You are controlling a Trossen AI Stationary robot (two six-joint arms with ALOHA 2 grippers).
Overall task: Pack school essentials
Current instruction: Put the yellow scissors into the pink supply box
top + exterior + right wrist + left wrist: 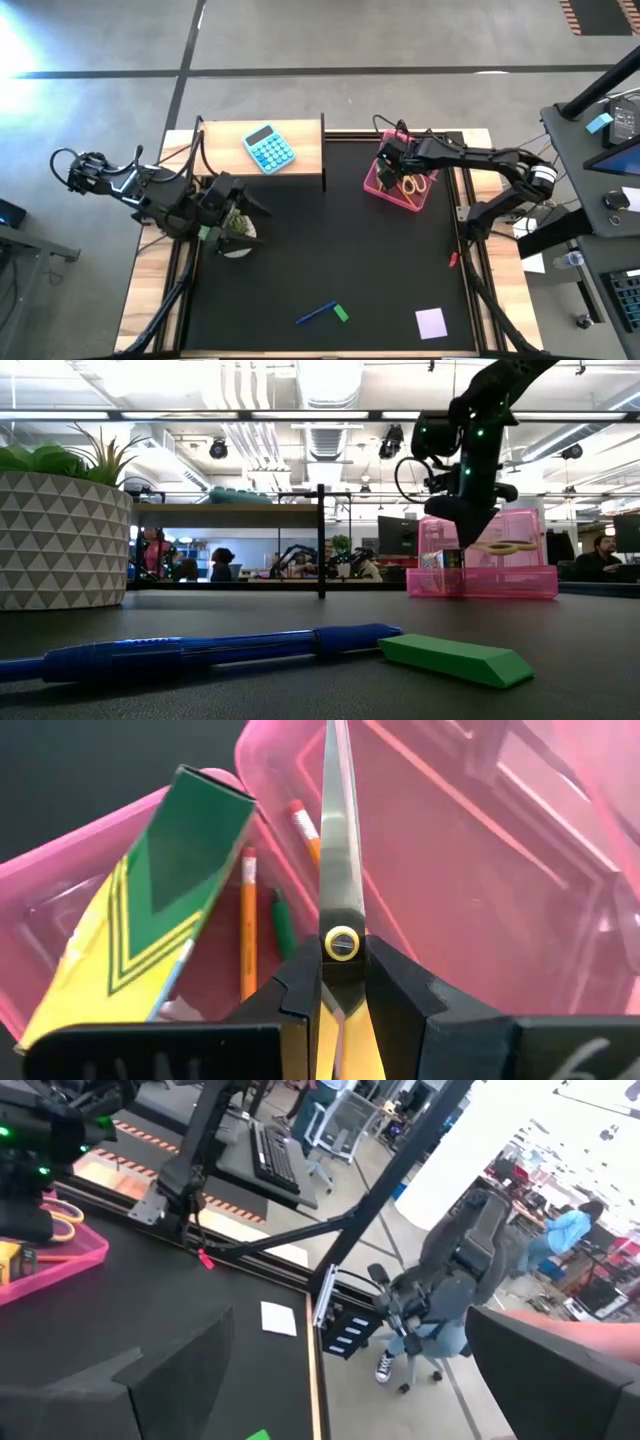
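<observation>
Blue pen (200, 651) and green eraser (456, 658) sit closest to the low camera, tips almost touching, eraser on the side toward the pink bin (515, 582). I see the potted plant (60, 530) off to the other side. Right gripper (470, 520) hangs over the bin with the scissors' yellow handles (500, 547) just beside it.

High view: I use the pink bin (378, 184) as landmark, at the far right of the black mat (330, 250). Right gripper (395, 160) is over its far end; scissors (415, 184) lie across its opening. Pen (316, 314) and eraser (341, 313) are well apart from the bin, at the near edge; lilac note pad (431, 322) further right of them. Teal calculator (269, 149) sits on a wooden board left of the bin. Left gripper (238, 205) waits over the plant (236, 226), across the mat from the bin.

Left wrist: own fingers (170, 1370) spread wide, nothing between them. Note pad (279, 1318) shows pale on the mat, bin corner (60, 1265) beyond.

Right wrist: jaws pinched narrow on the scissors (340, 870) at the pivot, blades closed and pointing into the bin (480, 870). Inside it: yellow-green box (150, 920), orange pencils (247, 920), green pencil (283, 925).
</observation>
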